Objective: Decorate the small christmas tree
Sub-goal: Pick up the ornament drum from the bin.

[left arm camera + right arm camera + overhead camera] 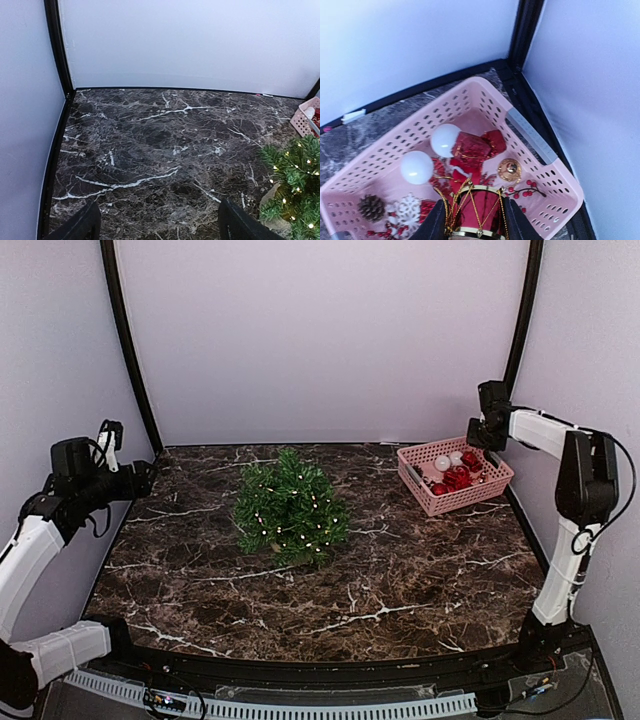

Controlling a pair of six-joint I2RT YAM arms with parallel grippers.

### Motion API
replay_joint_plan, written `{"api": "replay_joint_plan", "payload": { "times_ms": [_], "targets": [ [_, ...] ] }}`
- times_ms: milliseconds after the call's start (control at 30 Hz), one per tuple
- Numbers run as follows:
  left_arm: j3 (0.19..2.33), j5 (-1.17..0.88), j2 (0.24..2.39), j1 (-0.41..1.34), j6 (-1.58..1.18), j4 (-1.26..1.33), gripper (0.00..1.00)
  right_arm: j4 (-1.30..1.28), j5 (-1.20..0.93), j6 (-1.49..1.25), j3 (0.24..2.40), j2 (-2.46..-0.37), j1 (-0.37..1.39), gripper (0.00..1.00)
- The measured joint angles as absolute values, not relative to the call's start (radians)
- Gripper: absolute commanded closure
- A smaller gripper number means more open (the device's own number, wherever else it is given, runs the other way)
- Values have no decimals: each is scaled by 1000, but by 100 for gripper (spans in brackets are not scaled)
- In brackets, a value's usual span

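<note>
Bushy lit small christmas tree, left end effector wide, right end effector holding red drum

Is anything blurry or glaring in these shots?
Top external view: soft, even light; bulbs on the small christmas tree glow as bright dots. Left wrist view: marble table sharp, dark fingers of the left gripper blurred at the bottom edge. Right wrist view: white balls in the pink basket very bright; red drum ornament near the lens slightly soft.
</note>
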State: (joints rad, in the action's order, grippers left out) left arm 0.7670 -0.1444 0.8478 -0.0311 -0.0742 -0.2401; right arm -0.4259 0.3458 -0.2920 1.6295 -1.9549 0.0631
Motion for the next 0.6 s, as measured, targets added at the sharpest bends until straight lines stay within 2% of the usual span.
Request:
{"api": "replay_joint_plan", "payload": {
  "times_ms": [233,400,600],
  "targets": [
    [755,-310,806,12,-94,-179,17,-376,83,-343,1515,-1792,65,71],
    [794,-340,815,248,-128,-143,17,-366,-99,-379,1419,-1651,110,71],
    [882,-392,885,493,-189,-43,17,-348,-316,-403,1379,-1496,282,71]
  ]
}}
